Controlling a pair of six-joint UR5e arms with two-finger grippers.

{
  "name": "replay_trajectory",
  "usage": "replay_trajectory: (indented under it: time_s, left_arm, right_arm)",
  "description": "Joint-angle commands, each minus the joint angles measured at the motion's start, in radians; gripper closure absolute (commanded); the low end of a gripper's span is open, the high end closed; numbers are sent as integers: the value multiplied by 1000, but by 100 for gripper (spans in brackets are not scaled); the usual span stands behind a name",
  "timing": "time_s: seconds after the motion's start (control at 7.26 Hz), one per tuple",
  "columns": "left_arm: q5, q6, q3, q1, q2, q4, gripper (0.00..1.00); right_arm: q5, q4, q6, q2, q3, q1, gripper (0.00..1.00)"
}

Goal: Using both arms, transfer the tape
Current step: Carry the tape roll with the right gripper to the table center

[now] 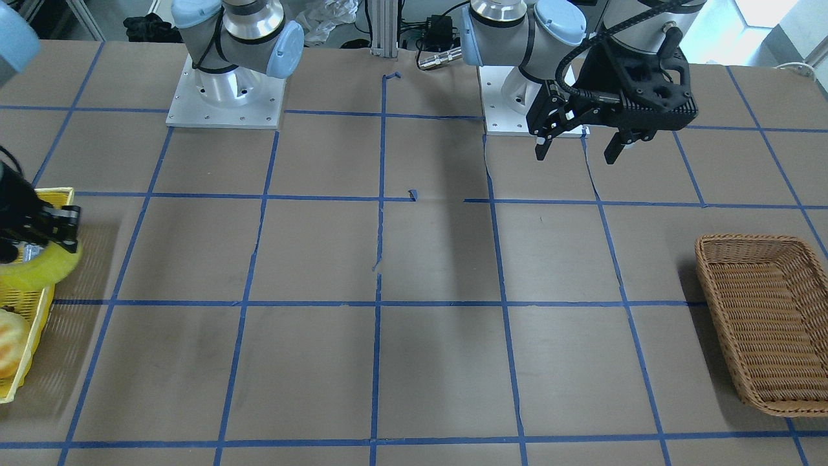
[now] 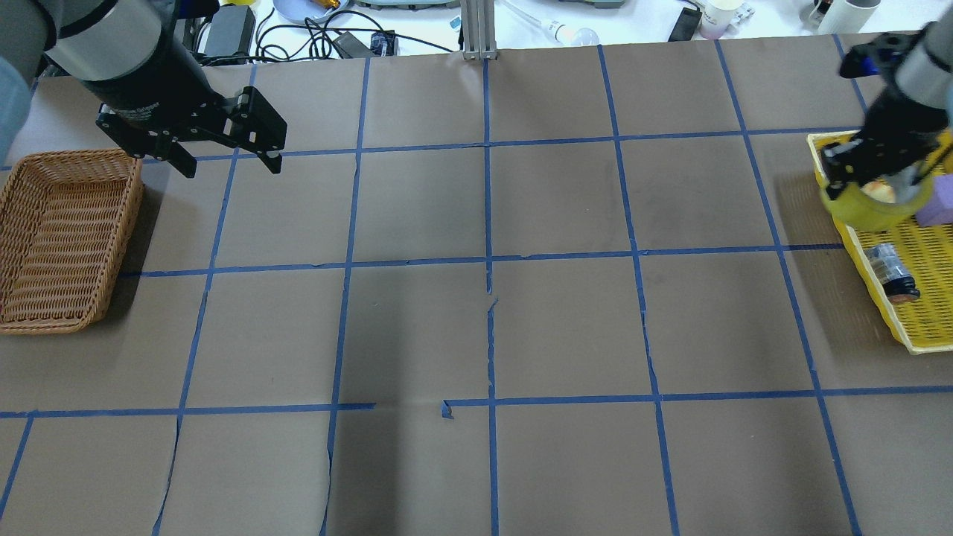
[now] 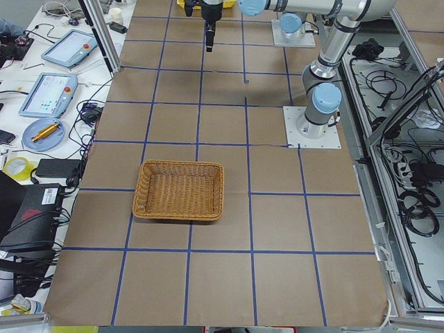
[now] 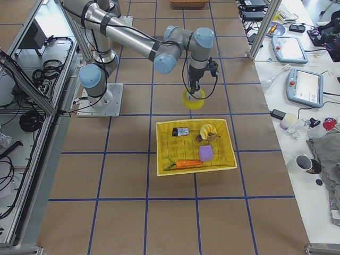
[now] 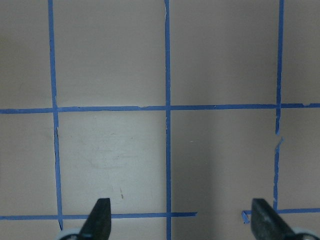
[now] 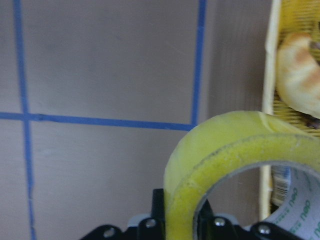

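**A:** Which step are you in?

**B:** The pick-up, I'd judge. Your right gripper (image 2: 867, 167) is clamped on the rim of the tape (image 2: 878, 212) and holds it at the edge of the yellow tray (image 2: 927, 346), far out on the right side.

**A:** And your other arm?

**B:** Your left gripper (image 2: 229, 165) hangs fingers-down beside the wicker basket (image 2: 74, 155). Its jaws are spread and empty, well apart from the tape.

**A:** What does the next move call for?

**B:** Probably bringing just the right arm toward the table's middle. Set the roll down there and let go, while the left gripper waits.
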Motion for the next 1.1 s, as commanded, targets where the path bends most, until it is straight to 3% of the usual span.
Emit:
replay_trajectory:
  time_s: [0.0, 0.14, 0.41, 0.55, 0.96]
  left_arm:
    - [1, 2, 0, -1, 0, 0, 0]
    - [1, 0, 0, -1, 0, 0, 0]
    - [2, 6, -1, 2, 0, 0, 0]
    - [1, 11, -1, 10, 0, 0, 0]
    - [6, 15, -3, 18, 0, -3, 0]
  right_arm:
    - [40, -119, 465, 143, -62, 311, 100]
    - [107, -136, 575, 234, -141, 381, 100]
    - [109, -136, 767, 418, -338, 506, 100]
    - [109, -138, 870, 470, -387, 546, 100]
    - [112, -191, 1019, 538, -404, 603, 100]
